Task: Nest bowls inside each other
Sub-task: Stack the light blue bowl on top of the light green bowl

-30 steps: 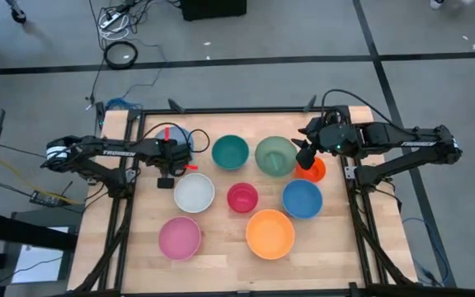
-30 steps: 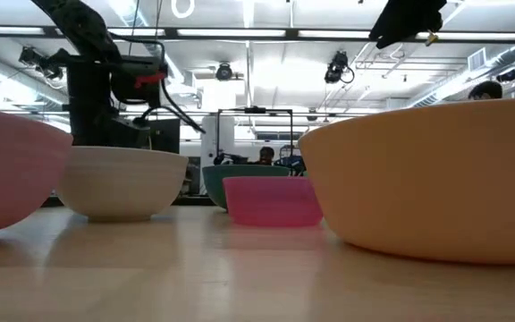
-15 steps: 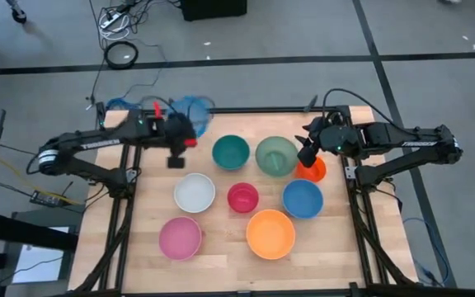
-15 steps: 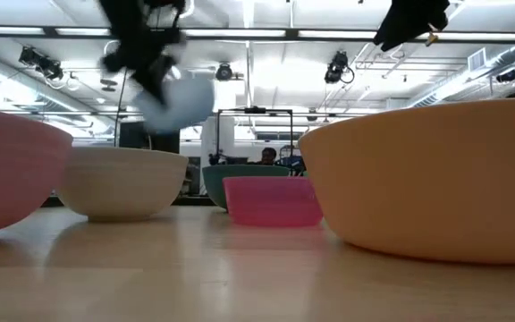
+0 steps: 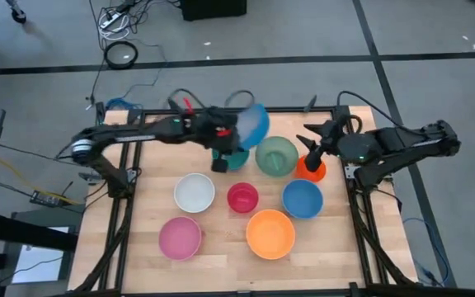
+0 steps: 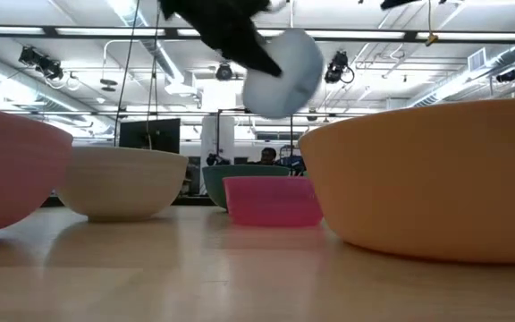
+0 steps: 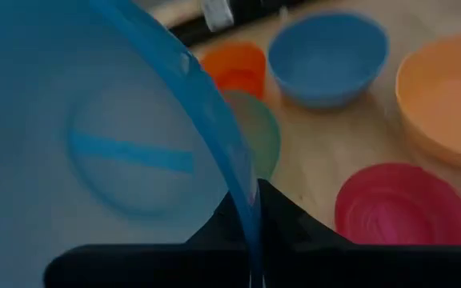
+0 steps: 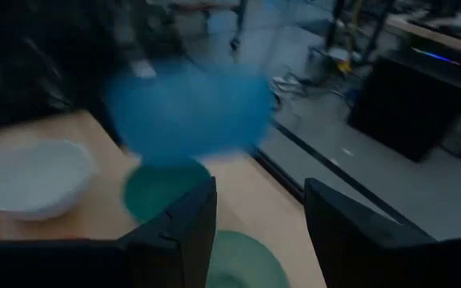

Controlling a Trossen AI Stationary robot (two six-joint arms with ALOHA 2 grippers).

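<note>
Hard to make out first: light blue bowl [image 5: 252, 124] is motion-blurred in high view, and in low view it's a pale smear under a dark arm shape, so exact tilt is unclear. In left wrist view it fills most of the frame and hides much of the table; only its rim edge runs down between the dark fingers [image 7: 290, 228]. In low view, pink bowl [image 6: 7, 174] is cut off at the pic's left edge, big orange bowl [image 6: 427, 179] cut off at the right, and both block most of the rest.

L to R, high view: pink bowl at front-left of table [image 5: 336, 256]; white bowl [image 5: 195, 192] behind it. Left gripper [image 5: 229, 136] is out over the back-middle, fingers clamped on the light blue bowl's rim; bowl is held up off the table, above/near the teal bowl [image 5: 231, 155], which the arm partly covers. Red bowl [image 5: 242, 198] mid-table, big orange bowl in front of it. Green bowl [image 5: 275, 156] just right of teal. Blue bowl [image 5: 302, 199] right of red. Small orange bowl [image 5: 310, 170] at back right, partly hidden under right gripper [image 5: 310, 151], which hovers above it w/ fingers apart, holding nothing; light blue bowl is well clear ahead of them in right wrist view.
</note>
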